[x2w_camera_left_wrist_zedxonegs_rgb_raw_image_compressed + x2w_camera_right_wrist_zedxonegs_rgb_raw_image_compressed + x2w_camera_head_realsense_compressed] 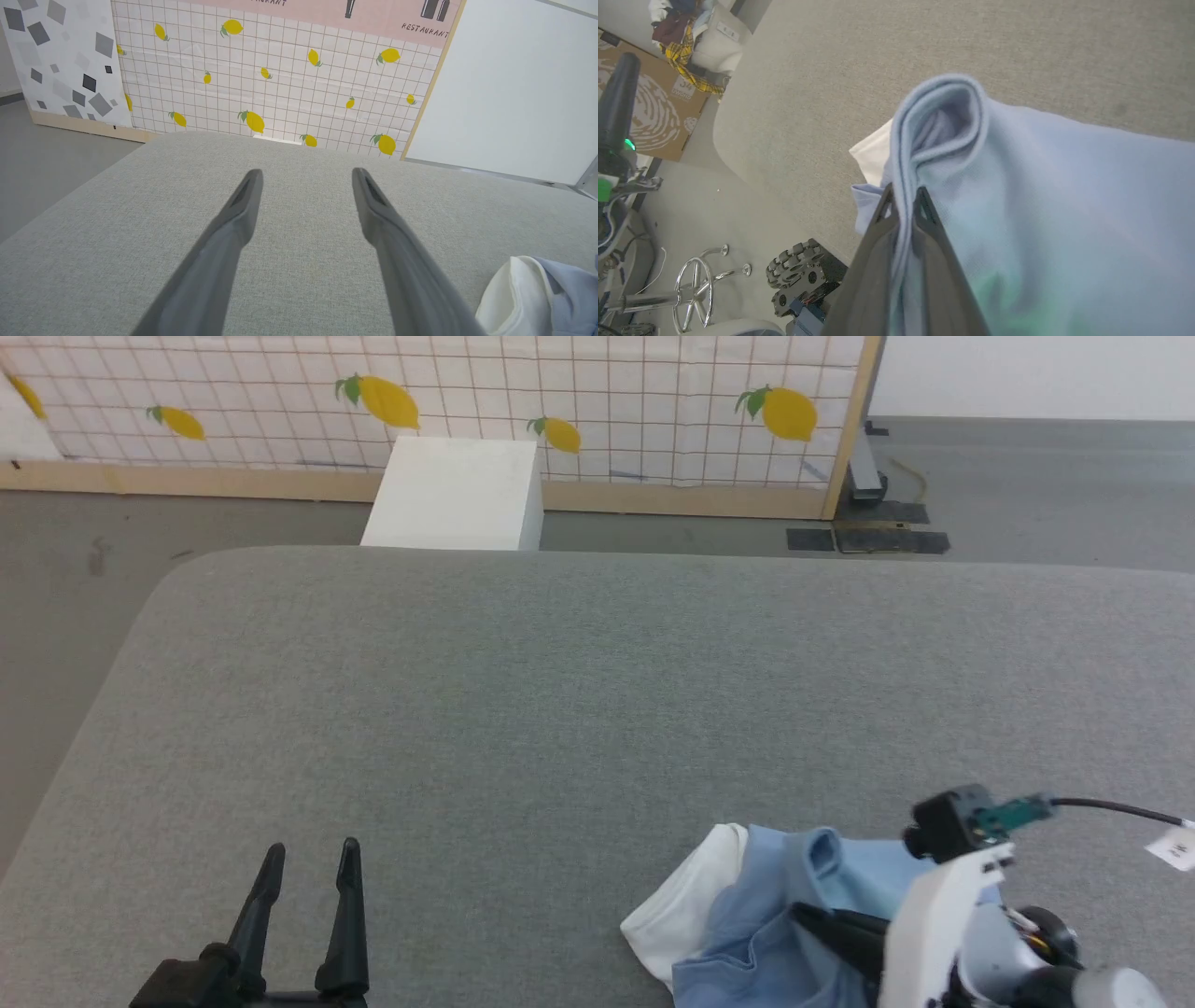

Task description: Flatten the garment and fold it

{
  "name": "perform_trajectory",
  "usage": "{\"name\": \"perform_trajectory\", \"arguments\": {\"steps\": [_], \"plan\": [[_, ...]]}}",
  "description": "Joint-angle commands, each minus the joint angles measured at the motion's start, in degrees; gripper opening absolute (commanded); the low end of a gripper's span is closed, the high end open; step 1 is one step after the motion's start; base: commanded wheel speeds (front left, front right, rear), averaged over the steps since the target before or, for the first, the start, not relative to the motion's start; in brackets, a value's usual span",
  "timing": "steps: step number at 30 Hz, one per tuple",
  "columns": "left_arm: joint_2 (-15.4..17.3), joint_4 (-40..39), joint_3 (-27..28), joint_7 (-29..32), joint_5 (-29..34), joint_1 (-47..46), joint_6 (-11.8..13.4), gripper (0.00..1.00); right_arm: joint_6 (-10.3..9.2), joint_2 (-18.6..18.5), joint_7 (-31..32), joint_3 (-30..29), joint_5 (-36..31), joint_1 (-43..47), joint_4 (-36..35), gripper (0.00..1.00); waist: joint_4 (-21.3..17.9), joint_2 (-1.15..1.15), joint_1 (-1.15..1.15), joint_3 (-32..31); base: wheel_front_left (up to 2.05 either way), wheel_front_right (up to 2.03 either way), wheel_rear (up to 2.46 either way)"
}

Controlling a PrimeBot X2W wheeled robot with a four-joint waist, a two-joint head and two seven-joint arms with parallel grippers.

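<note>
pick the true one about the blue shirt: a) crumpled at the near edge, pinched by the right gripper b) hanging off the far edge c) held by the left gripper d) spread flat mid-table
a: the right gripper is shut on a fold of the garment, crumpled at the grey table's near edge; the left gripper is open and empty.

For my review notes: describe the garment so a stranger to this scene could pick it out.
A grey padded table stands before a lemon-print screen. At its near edge, on the robot's right, the garment lies crumpled, pinched in the right gripper. Light blue knit with a white fold sets it apart from the grey surface.
</note>
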Motion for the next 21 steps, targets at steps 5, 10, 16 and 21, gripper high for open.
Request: {"name": "perform_trajectory", "arguments": {"steps": [5, 10, 16, 21], "plan": [[-0.54, 0.10, 0.05, -0.22, 0.49, -0.48, -0.22, 1.00, -0.08, 1.36, 1.07, 5.83, -1.58, -4.54, 2.29, 0.00, 2.09, 0.00, 0.00, 1.00, 0.00, 0.00, 0.00], [-1.14, 0.54, -0.49, -0.22, 0.58, -1.83, -0.61, 1.00, -0.08, 2.76, -1.60, 7.86, -6.23, -8.07, 12.11, 0.00, 4.20, 0.00, 0.00, 2.45, 0.00, 0.00, 0.00], [-1.39, 1.48, -1.27, -0.22, 0.99, -4.30, -1.24, 1.00, -0.08, 4.31, -4.40, 8.15, -12.38, -11.85, 24.06, 0.00, 6.85, 0.00, 0.00, 3.85, 0.00, 0.00, 0.00], [-1.64, 2.31, -1.34, -0.22, 1.22, -5.42, -1.50, 1.00, -0.08, 5.74, -6.90, 7.92, -13.44, -14.10, 29.93, 1.00, 7.62, 0.00, 0.00, 3.94, 0.00, 0.00, 0.00]]}}
